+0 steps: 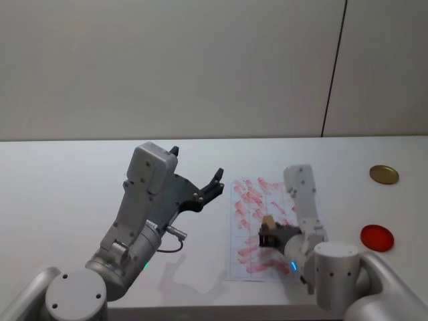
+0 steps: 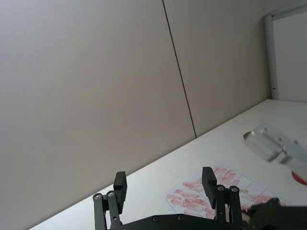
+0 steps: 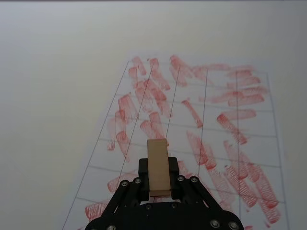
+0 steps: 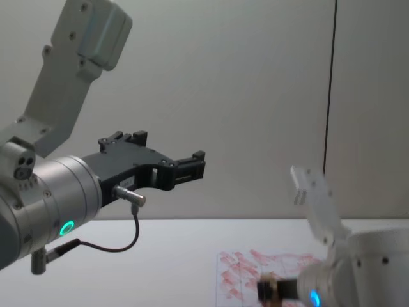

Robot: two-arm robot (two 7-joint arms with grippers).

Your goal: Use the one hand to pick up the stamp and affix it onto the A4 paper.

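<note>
From the head view, the right gripper [image 1: 267,235] is over the middle of the A4 paper [image 1: 251,200], closed around the stamp [image 1: 268,221]. The sheet lies flat on the white desk [image 1: 67,187], covered in red marks. The left gripper [image 1: 196,163] is held up beside the paper's left edge, fingers spread and holding nothing. A gold disc [image 1: 384,174] and a red disc [image 1: 376,237] sit well off to the right.

In the left wrist view, the left gripper [image 2: 164,178] is wide open in the air, with the paper [image 2: 230,187] farther off.

In the right wrist view, the right gripper [image 3: 158,171] clamps the stamp [image 3: 158,165] between its two black fingers [image 3: 143,168]. The wooden block juts forward over the gridded paper [image 3: 216,105]. Whether it touches the sheet cannot be told.

In the chest view, the left gripper [image 4: 165,150] hovers high and open. The right gripper [image 4: 276,291] is low over the paper [image 4: 255,262], gripping the stamp [image 4: 267,284].
</note>
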